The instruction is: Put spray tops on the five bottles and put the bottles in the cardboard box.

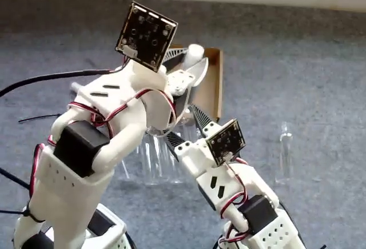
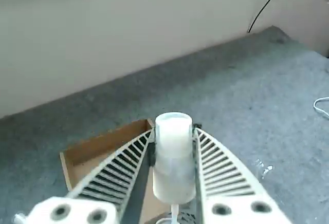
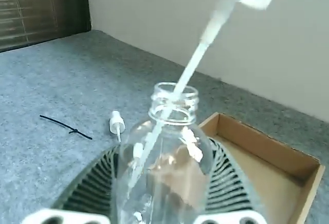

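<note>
Grey cloth point(image 1: 320, 60) covers the table. On it the cardboard box point(image 3: 267, 157) lies open; in the high view it is mostly hidden behind the left arm. The left gripper point(image 2: 174, 125) is clamped on a white spray top point(image 2: 174, 152) near the box; the right wrist view's edge cuts off the top's head. The right gripper point(image 3: 164, 149) clasps a clear bottle point(image 3: 169, 183) upright, its base out of frame. The top's thin tube point(image 3: 187, 75) slants into the bottle's neck. More bottles point(image 1: 153, 160) lie half hidden behind the arms, their number unclear. A lone bottle point(image 1: 284, 152) lies well apart from them. A loose spray top point(image 3: 116, 123) lies on the cloth.
</note>
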Available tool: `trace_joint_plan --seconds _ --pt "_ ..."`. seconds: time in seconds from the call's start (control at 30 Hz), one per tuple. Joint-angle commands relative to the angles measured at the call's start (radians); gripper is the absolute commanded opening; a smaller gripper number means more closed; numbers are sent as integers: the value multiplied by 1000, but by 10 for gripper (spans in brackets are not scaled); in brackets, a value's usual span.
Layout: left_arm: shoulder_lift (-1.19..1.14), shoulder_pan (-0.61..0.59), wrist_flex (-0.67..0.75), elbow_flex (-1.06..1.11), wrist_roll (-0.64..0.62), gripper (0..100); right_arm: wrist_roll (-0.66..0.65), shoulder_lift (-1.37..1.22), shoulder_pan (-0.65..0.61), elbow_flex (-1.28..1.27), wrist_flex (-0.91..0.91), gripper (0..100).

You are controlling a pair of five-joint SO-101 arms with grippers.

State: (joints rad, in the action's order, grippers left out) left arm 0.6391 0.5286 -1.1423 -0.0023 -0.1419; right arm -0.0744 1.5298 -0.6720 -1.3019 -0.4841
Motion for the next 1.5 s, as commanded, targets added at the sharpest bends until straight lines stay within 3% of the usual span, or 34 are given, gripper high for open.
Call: trace_joint_plan --seconds 0.0,0.23,0.43,0.63,0.87,1.17,1.3,1.47 --pt "21 1 -74 4 -6 59 40 -8 25 19 22 4" --pt "21 -76 -138 5 -3 63 44 -7 27 19 19 4" --pt "21 -93 -273 -4 -3 194 43 -8 27 19 21 4" --pt "21 -87 -293 -13 0 203 43 -8 27 21 21 4" --pt "61 -99 -290 -214 43 200 43 -8 27 15 18 4" --pt "-94 -384 -137 -162 89 200 41 -5 27 15 18 4" --pt "-196 -378 -130 -105 91 200 41 -4 27 15 18 4" --pt "-205 -262 -141 -107 91 200 41 -7 27 13 18 4"
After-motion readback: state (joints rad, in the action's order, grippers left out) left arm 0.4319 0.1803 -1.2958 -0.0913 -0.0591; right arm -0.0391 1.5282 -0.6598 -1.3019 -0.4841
